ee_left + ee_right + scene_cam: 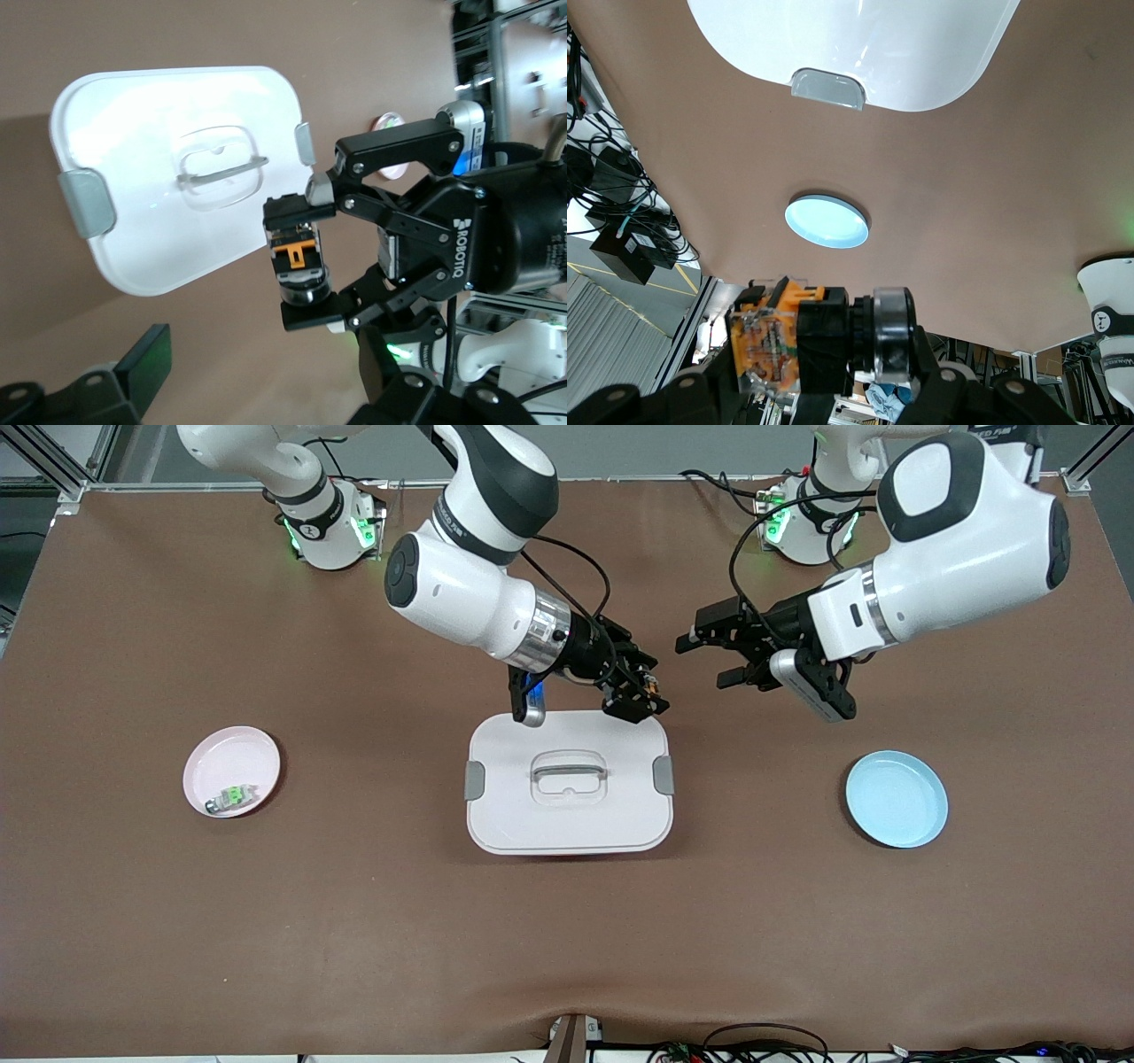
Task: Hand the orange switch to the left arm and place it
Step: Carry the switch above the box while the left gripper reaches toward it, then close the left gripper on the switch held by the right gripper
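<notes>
My right gripper (pixel 645 693) is shut on the orange switch (pixel 652 684), a small black block with an orange centre and a round silver-ringed end. It hangs over the corner of the white box (pixel 567 815) that is farthest from the front camera, toward the left arm's end. In the right wrist view the switch (pixel 804 345) sits between the gripper's own fingers. My left gripper (pixel 706 662) is open, a short gap away from the switch and level with it, over bare table. In the left wrist view the switch (pixel 297 257) is ahead of my open left gripper (pixel 266 390), apart from it.
A pink plate (pixel 244 755) holding a pale component with a green centre (pixel 232 797) lies toward the right arm's end. A blue plate (pixel 897 799) lies toward the left arm's end. The box has grey side clips (pixel 663 776) and a grey lid handle (pixel 568 772).
</notes>
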Controlling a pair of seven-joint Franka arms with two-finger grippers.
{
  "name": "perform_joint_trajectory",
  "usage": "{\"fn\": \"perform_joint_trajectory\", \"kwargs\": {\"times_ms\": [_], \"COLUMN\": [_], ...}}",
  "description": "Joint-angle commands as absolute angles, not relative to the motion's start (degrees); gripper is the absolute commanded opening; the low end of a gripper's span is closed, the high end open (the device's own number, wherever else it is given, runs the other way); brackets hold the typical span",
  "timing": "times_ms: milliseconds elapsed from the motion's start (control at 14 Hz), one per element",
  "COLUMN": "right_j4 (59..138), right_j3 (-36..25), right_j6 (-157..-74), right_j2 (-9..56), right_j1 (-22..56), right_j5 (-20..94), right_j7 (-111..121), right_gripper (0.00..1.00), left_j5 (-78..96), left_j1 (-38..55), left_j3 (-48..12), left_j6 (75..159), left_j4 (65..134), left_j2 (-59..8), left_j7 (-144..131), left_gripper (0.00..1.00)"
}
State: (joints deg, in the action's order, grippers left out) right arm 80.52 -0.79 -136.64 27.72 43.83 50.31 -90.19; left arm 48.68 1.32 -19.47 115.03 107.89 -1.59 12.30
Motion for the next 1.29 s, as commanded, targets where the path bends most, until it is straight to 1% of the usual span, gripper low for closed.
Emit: {"fn": "perform_joint_trajectory", "kwargs": {"times_ms": [0,143,358,430,716,931,1218], "right_j4": [78.75,78.75,78.75,78.75,78.75,78.84,78.84], "right_j3": [-1.49,-1.49,-1.49,-1.49,-1.49,-1.49,-1.49], "right_j6": [-136.93,-136.85,-136.85,-136.85,-136.85,-136.76,-136.76], "right_j2": [28.65,28.65,28.65,28.65,28.74,28.83,28.83], "right_j1": [44.65,44.65,44.56,44.56,44.56,44.56,44.47], "right_j5": [50.98,50.98,50.98,50.89,50.8,50.71,50.71], "right_j7": [-90.97,-90.88,-90.7,-90.62,-90.35,-90.26,-90.09], "right_gripper": [0.51,0.51,0.51,0.51,0.52,0.52,0.52], "left_j5": [52.38,54.48,59.14,59.93,60.12,60.21,63.54], "left_j1": [0.97,1.14,1.14,1.23,1.32,1.32,1.32], "left_j3": [-19.78,-19.86,-22.84,-23.46,-24.17,-24.96,-27.68], "left_j6": [118.03,119.34,126.98,128.31,130.16,132.44,136.57], "left_j4": [111.62,112.49,114.87,115.05,115.75,116.1,116.28], "left_j2": [1.76,1.76,1.67,1.41,1.14,0.7,-0.17], "left_j7": [14.33,14.33,15.38,15.47,15.47,15.47,15.47], "left_gripper": [0.86,0.84,0.83,0.82,0.76,0.74,0.73]}}
